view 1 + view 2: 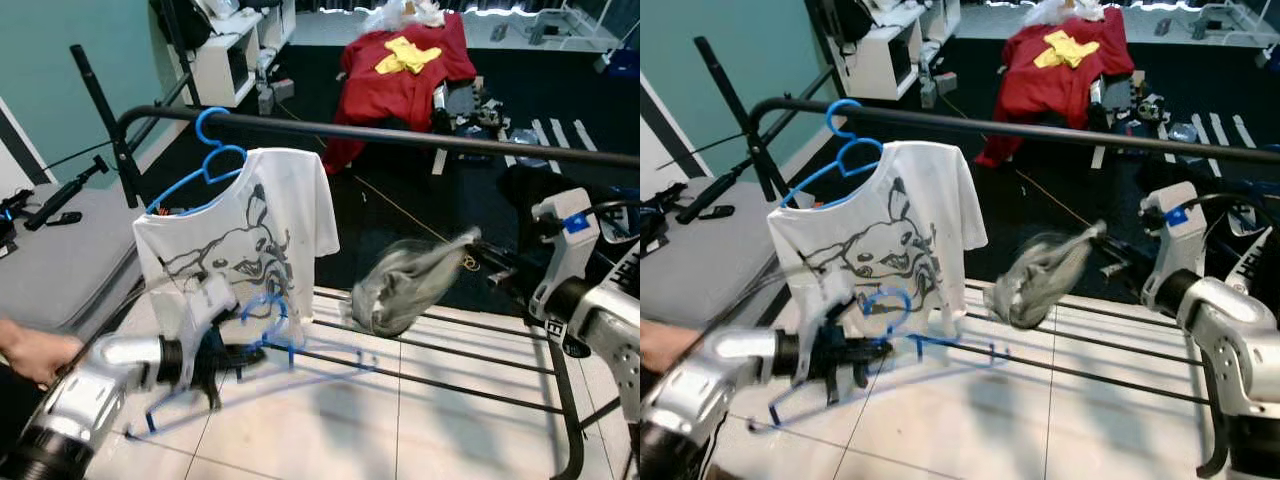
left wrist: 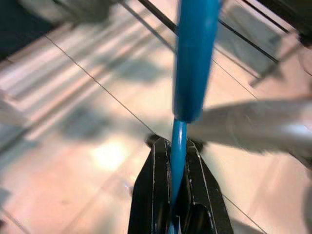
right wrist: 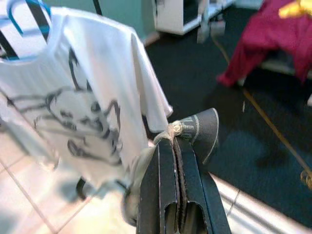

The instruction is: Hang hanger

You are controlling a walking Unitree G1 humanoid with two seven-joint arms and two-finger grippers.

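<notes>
My left gripper (image 1: 243,354) is shut on an empty blue hanger (image 1: 300,352), held low and nearly flat over the tiled floor, below the black rail (image 1: 420,137). In the left wrist view the hanger's blue wire (image 2: 195,58) runs out from between the closed fingers (image 2: 155,175). A white printed T-shirt (image 1: 240,230) hangs from the rail on another blue hanger (image 1: 215,160). My right gripper (image 1: 478,250) is shut on a grey garment (image 1: 405,282), which dangles right of the T-shirt; the right wrist view shows its fold (image 3: 197,126) pinched at the fingertips.
The rack's lower bars (image 1: 450,350) cross the floor under both grippers. A person's hand (image 1: 30,350) is at the left edge near my left arm. A grey cushion (image 1: 60,260) lies left, and a red cloth pile (image 1: 405,65) and a white shelf (image 1: 235,50) stand behind.
</notes>
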